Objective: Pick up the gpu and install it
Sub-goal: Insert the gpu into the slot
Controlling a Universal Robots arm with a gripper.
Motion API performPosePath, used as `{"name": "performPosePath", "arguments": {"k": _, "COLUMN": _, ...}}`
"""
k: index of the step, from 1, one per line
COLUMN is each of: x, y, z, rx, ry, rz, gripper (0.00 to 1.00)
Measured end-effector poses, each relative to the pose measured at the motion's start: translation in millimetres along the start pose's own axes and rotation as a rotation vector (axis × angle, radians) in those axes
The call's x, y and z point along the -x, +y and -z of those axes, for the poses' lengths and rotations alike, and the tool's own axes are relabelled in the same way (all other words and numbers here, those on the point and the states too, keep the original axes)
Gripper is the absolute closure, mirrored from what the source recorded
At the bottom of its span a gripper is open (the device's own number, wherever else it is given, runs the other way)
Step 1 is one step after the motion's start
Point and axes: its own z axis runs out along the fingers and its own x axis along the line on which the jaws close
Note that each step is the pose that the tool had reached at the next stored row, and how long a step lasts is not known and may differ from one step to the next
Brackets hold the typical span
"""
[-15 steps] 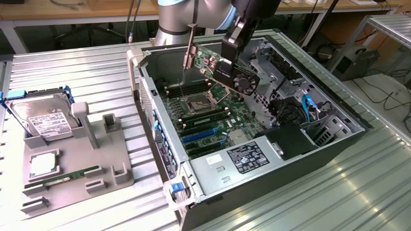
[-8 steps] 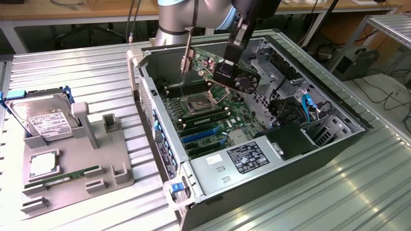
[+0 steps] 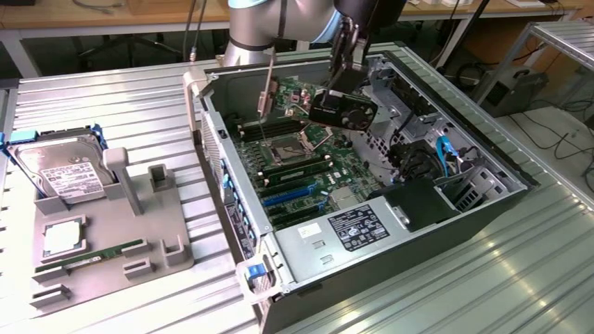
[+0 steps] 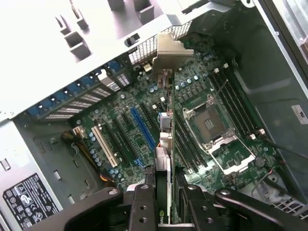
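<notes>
Your claw [image 4: 166, 208] is closed tight on the thin black fan card [image 4: 165, 159], held on edge above the green board [image 4: 192, 91], its long side turned at a slant to the blue slot [image 4: 143, 127] below.

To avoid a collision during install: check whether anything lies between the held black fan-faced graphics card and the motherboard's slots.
Nothing visible does. The black fan-faced gpu, clamped in the gripper, hangs in open air above the green motherboard. Its blue and black expansion slots lie bare.
</notes>
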Motion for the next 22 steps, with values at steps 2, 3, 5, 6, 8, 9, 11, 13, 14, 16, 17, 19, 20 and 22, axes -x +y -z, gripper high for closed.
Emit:
{"name": "performPosePath", "arguments": {"k": 2, "x": 0.0, "y": 0.0, "z": -0.3, "rx": -0.0017, "ry": 0.0023, "rz": 0.046, "gripper": 0.74}}
{"name": "performPosePath", "arguments": {"k": 3, "x": 0.0, "y": 0.0, "z": -0.3, "rx": -0.0024, "ry": 0.0032, "rz": 0.062, "gripper": 0.74}}
{"name": "performPosePath", "arguments": {"k": 5, "x": 0.0, "y": 0.0, "z": -0.5, "rx": -0.0038, "ry": 0.0053, "rz": 0.101, "gripper": 0.74}}
{"name": "performPosePath", "arguments": {"k": 6, "x": 0.0, "y": 0.0, "z": -0.6, "rx": -0.0044, "ry": 0.0063, "rz": 0.118, "gripper": 0.74}}
{"name": "performPosePath", "arguments": {"k": 8, "x": 0.0, "y": 0.0, "z": -0.8, "rx": -0.0059, "ry": 0.0082, "rz": 0.154, "gripper": 0.74}}
{"name": "performPosePath", "arguments": {"k": 9, "x": 0.0, "y": -0.1, "z": -0.8, "rx": -0.0066, "ry": 0.0089, "rz": 0.169, "gripper": 0.74}}
{"name": "performPosePath", "arguments": {"k": 11, "x": 0.0, "y": -0.1, "z": -1.1, "rx": -0.0085, "ry": 0.0102, "rz": 0.2, "gripper": 0.74}}
{"name": "performPosePath", "arguments": {"k": 13, "x": 0.0, "y": -0.1, "z": -1.4, "rx": -0.0116, "ry": 0.0116, "rz": 0.236, "gripper": 0.74}}
{"name": "performPosePath", "arguments": {"k": 14, "x": 0.0, "y": -0.1, "z": -1.6, "rx": -0.0132, "ry": 0.012, "rz": 0.252, "gripper": 0.74}}
{"name": "performPosePath", "arguments": {"k": 16, "x": 0.0, "y": -0.1, "z": -1.9, "rx": -0.0161, "ry": 0.0129, "rz": 0.281, "gripper": 0.74}}
{"name": "performPosePath", "arguments": {"k": 17, "x": 0.0, "y": -0.1, "z": -2.1, "rx": -0.0176, "ry": 0.0134, "rz": 0.297, "gripper": 0.74}}
{"name": "performPosePath", "arguments": {"k": 19, "x": 0.0, "y": -0.2, "z": -2.7, "rx": -0.0214, "ry": 0.015, "rz": 0.342, "gripper": 0.74}}
{"name": "performPosePath", "arguments": {"k": 20, "x": 0.0, "y": -0.2, "z": -3.0, "rx": -0.0232, "ry": 0.0158, "rz": 0.363, "gripper": 0.74}}
{"name": "performPosePath", "arguments": {"k": 22, "x": 0.1, "y": -0.3, "z": -4.2, "rx": -0.0263, "ry": 0.0171, "rz": 0.397, "gripper": 0.74}}
